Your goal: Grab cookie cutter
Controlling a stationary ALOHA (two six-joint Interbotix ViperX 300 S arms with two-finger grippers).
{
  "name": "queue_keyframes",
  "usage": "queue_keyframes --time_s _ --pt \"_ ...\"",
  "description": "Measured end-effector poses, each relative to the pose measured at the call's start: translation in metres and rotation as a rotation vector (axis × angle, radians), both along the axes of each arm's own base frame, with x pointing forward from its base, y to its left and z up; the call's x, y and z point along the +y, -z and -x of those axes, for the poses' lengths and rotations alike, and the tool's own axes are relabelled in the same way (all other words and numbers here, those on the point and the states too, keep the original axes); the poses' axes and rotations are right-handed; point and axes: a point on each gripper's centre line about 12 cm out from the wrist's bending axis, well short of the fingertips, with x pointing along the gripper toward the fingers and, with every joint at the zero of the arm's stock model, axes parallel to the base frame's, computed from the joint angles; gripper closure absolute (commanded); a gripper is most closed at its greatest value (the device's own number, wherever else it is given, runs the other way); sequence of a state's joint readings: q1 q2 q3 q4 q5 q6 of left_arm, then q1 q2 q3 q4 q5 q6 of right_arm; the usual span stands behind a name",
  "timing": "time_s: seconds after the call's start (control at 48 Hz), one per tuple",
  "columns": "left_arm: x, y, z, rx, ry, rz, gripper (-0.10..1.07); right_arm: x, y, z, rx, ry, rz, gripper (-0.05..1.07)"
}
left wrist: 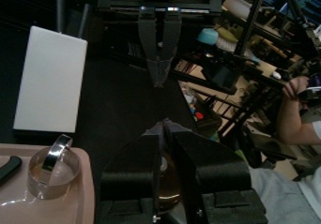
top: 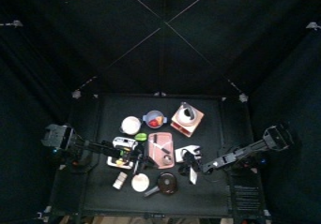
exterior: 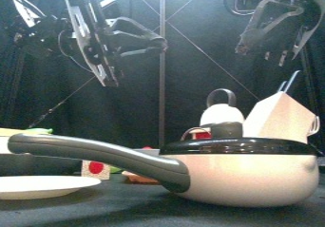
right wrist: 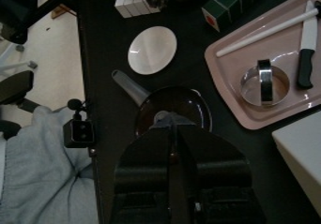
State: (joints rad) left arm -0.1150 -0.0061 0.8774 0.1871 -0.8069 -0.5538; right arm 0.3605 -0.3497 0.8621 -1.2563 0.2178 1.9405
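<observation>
The cookie cutter is a round metal ring. It lies on the pink tray and also shows in the right wrist view as the cookie cutter on the tray. My left gripper hangs at the tray's left edge, above the table, with its jaws open and empty. My right gripper hovers off the tray's right front corner, over the pan. Its jaws are shut on nothing. Neither gripper touches the cutter. In the front view the pan hides all but its handle.
On the tray beside the cutter lie a black-handled knife and a white stick. A white pan with a dark handle and a white plate stand at the front. A kettle, a bowl and a pink board stand behind.
</observation>
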Motion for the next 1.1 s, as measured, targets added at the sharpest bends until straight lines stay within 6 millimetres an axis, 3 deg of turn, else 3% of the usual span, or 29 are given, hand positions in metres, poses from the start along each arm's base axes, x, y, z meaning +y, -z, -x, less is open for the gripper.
queue_keyframes --time_s 0.333,0.625,0.938,1.104 --pt "0.0 -0.004 0.004 -0.016 0.008 -0.022 0.43 -0.002 -0.009 -0.006 -0.017 0.031 -0.02 0.7" --pt "0.004 -0.01 0.021 -0.032 0.004 -0.049 0.43 -0.018 -0.027 -0.019 -0.014 0.227 -0.012 0.7" --pt "0.036 -0.029 0.042 -0.083 -0.106 -0.026 0.43 -0.044 -0.036 -0.029 0.053 0.51 0.133 0.7" --pt "0.047 -0.039 0.048 -0.104 -0.14 -0.026 0.43 -0.031 -0.027 -0.041 0.094 0.482 0.195 0.68"
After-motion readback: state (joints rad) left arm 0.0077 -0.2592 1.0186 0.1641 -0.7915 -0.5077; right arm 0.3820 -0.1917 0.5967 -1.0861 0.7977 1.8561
